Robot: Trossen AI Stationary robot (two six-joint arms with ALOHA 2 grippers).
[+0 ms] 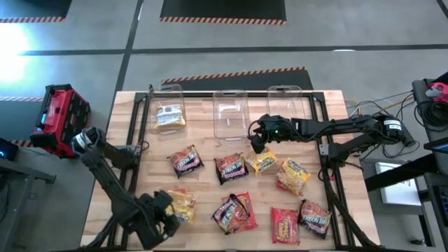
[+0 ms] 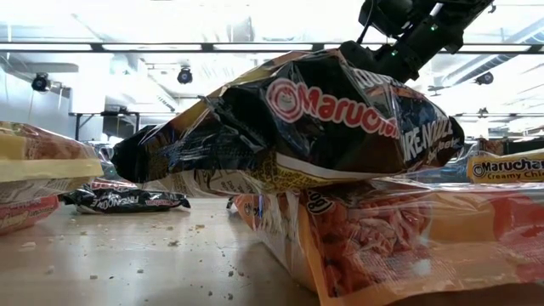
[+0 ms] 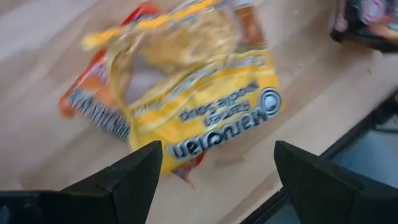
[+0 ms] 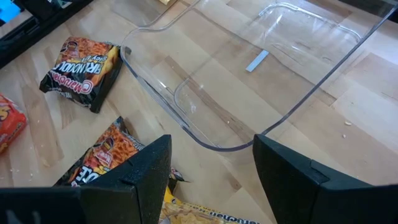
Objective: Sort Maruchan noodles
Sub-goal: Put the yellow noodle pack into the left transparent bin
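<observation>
from where i stand, the left gripper hangs low at the near left corner of the wooden table, fingers spread wide with nothing between them, right over a yellow maruchan packet that lies flat on the wood on top of a red packet. the right gripper reaches in from the right side to the middle of the table, its fingers parted and holding nothing, just beside the near edge of the middle clear bin. three clear bins sit in a row along the far edge; the left bin has one yellow packet in it, and the right bin stands beyond the right arm. the other noodle packets lie scattered across the near half of the table, in yellow, red and dark wrappers, some overlapping.
</observation>
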